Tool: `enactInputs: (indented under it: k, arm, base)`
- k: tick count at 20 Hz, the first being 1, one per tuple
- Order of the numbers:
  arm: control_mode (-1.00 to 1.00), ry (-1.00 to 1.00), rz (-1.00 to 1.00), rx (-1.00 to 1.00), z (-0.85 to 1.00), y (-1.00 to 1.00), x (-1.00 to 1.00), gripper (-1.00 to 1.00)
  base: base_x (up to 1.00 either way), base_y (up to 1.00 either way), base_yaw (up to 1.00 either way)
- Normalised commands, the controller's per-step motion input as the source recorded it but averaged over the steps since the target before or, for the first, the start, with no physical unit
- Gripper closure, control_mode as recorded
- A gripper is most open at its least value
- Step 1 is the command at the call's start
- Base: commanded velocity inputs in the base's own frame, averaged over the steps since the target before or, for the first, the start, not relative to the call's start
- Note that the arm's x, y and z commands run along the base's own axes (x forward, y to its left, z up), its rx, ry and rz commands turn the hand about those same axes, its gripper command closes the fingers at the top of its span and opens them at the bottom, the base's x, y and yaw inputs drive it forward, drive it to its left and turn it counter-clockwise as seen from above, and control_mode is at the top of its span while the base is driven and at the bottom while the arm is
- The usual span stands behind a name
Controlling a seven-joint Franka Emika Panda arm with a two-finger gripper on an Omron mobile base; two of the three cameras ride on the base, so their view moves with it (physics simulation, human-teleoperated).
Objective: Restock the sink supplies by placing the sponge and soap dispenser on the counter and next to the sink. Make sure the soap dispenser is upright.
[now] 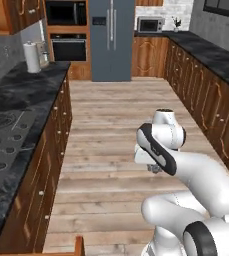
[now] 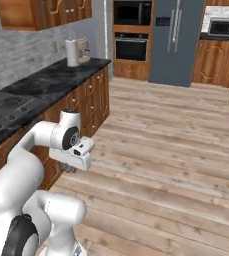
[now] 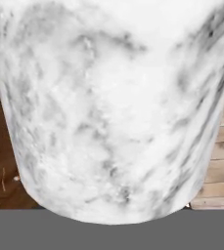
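1. The arm is folded in on itself over the wooden floor, to the aisle side of the stove and lower than its top
2. The pincer hangs under the white hand and points down at the floor, level with the brown cabinets under the stove; from the right base view I can make out just a small dark tip below the hand
3. From the hand view, a pale rounded body with grey marbling sits right up against the camera: the soap bottle, its rounded end towards the bottom of that view, floorboards showing past its edges
4. The pincer is closed on the soap bottle; the fingertips themselves are hidden behind it
5. I cannot tell whether the bottle is upright or tilted
6. The black marble counter runs on from the far end of the stove
7. A paper towel roll stands upright on that counter, at the end farthest from the stove
8. Beyond the stove, across the end of the aisle, stand a wall oven and a grey fridge side by side
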Motion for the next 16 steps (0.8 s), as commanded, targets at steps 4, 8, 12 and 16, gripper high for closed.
enactInputs:
  k: [4, 8, 12, 16]
  arm:
    - [1.0, 0.0, 0.0, 0.0, 0.0, 0.0, 0.0, 1.0]
    - [1.0, 0.0, 0.0, 0.0, 0.0, 0.0, 0.0, 1.0]
    - [1.0, 0.0, 0.0, 0.0, 0.0, 0.0, 0.0, 1.0]
    - [1.0, 0.0, 0.0, 0.0, 0.0, 0.0, 0.0, 1.0]
  base:
    - [0.29, -0.02, -0.62]
    - [0.39, -0.18, -0.51]
    - [0.52, -0.28, -0.41]
    - [0.69, -0.04, -0.48]
